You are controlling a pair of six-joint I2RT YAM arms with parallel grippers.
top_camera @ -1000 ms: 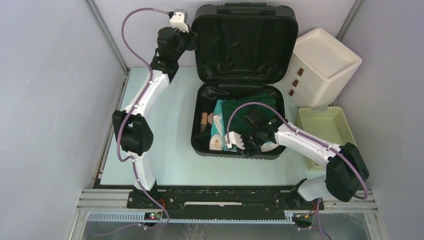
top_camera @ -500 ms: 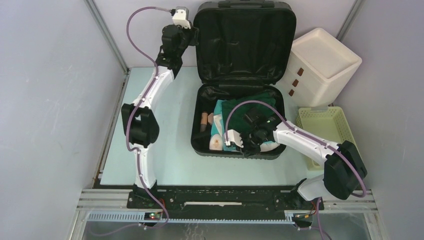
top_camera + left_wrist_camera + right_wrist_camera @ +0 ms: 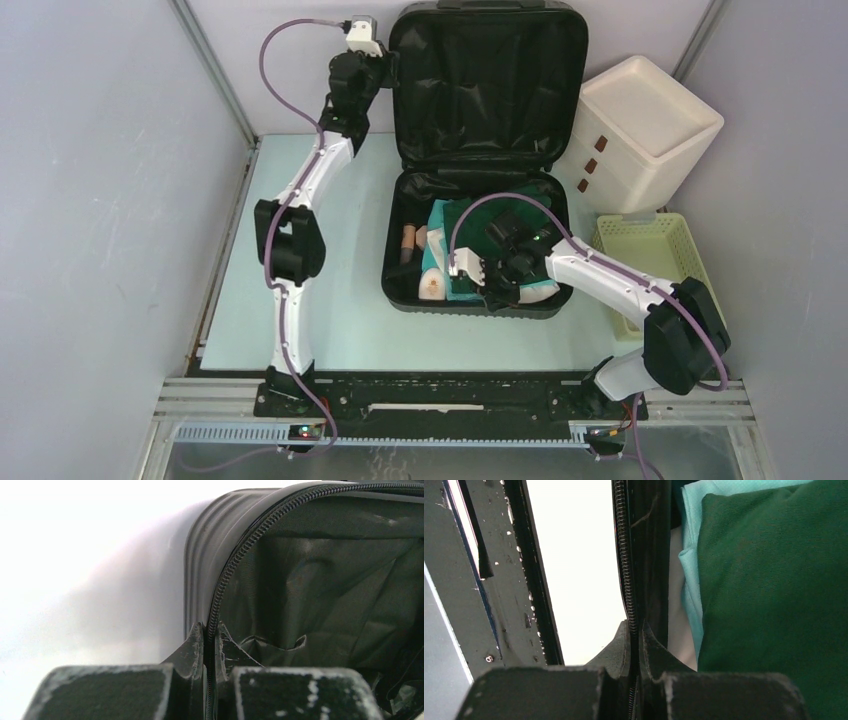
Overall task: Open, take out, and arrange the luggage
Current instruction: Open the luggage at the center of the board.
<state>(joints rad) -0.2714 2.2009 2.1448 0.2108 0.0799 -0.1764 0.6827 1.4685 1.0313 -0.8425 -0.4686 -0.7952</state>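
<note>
The luggage [image 3: 489, 82], a black ribbed hard-shell suitcase, lies open with its lid standing nearly upright at the back. My left gripper [image 3: 386, 68] is shut on the lid's left zipper rim [image 3: 227, 575], one finger outside the shell and one on the black lining [image 3: 325, 580]. My right gripper [image 3: 497, 296] is shut on the front rim [image 3: 626, 555] of the lower shell. Inside lie a green cloth [image 3: 497, 213] [image 3: 774, 580], a teal cloth [image 3: 441, 222] [image 3: 694, 535], small brown bottles [image 3: 408, 243] and a white round item [image 3: 432, 287].
A white three-drawer box [image 3: 648, 125] stands right of the lid. A pale yellow slatted basket [image 3: 657, 258] sits right of the lower shell, beside my right arm. Grey walls close in both sides. The pale table [image 3: 340, 240] shows left of the suitcase.
My left arm has stretched further back and pushed the lid further open. My right gripper has kept its grip on the front rim, shifting slightly.
</note>
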